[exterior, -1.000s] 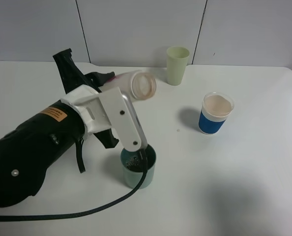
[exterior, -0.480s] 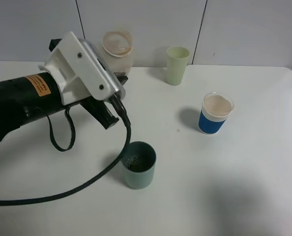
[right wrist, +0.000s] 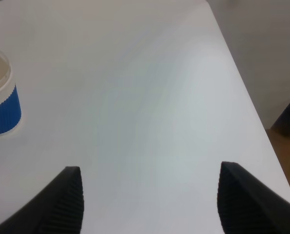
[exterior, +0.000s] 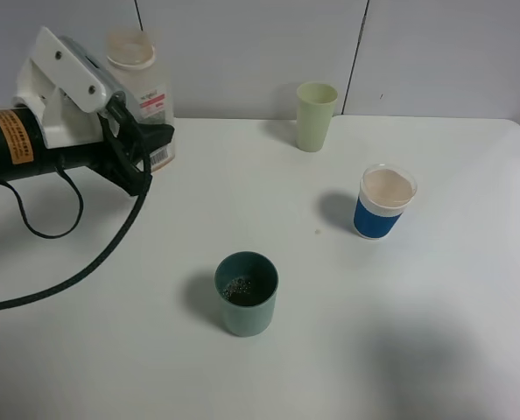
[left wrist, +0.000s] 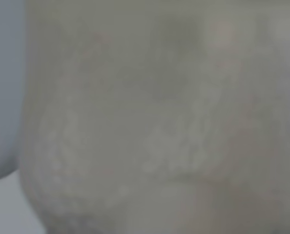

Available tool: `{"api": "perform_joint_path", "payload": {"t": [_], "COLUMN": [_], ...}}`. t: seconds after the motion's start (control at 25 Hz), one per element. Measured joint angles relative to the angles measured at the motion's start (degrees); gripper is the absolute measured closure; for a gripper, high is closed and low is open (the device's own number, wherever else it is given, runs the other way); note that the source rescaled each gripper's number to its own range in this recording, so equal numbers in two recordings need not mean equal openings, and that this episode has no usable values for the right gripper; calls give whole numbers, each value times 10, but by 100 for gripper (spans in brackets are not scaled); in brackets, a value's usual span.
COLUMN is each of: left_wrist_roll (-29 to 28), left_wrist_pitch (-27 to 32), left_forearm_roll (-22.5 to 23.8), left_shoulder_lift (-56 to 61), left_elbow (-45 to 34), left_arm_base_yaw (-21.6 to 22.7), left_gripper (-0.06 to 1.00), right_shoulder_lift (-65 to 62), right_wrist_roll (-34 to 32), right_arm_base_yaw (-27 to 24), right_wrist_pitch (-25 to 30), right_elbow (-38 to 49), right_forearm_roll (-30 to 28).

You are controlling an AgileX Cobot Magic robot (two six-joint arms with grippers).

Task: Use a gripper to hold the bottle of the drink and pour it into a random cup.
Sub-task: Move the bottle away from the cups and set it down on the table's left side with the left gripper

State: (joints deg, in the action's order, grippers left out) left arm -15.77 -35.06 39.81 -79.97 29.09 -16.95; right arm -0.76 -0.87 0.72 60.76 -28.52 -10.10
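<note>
Since half a second ago, the left gripper (exterior: pixel 143 147) has been swinging away from the cup (exterior: pixel 246 297) toward the far left of the table (exterior: pixel 435 332). The bottle of the drink (exterior: pixel 143 87) is now sitting upright, open neck up, well apart from the cup. The jaws are pinching the bottle's lower body, and I cannot tell whether its base is touching the table. The cup is holding a little dark liquid. The right gripper (right wrist: pixel 155 207) is hanging with its jaws spread. If the left gripper is releasing above the surface, the light bottle is likely risking a topple.
</note>
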Motion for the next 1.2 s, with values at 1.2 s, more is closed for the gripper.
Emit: {"api": "perform_joint_path", "payload": {"t": [1.2], "left_wrist_roll": [120], "left_wrist_pitch": [-250], "left_forearm_roll": [169], "left_shoulder_lift": [-302], "left_elbow": [8], "left_arm_base_yaw": [124], "left_gripper": [91], "right_shoulder_lift": [0], "right_wrist_roll": [0], "right_arm_base_yaw": [0], "right_wrist_pitch": [0], "right_elbow": [0], "right_forearm_roll": [0]}}
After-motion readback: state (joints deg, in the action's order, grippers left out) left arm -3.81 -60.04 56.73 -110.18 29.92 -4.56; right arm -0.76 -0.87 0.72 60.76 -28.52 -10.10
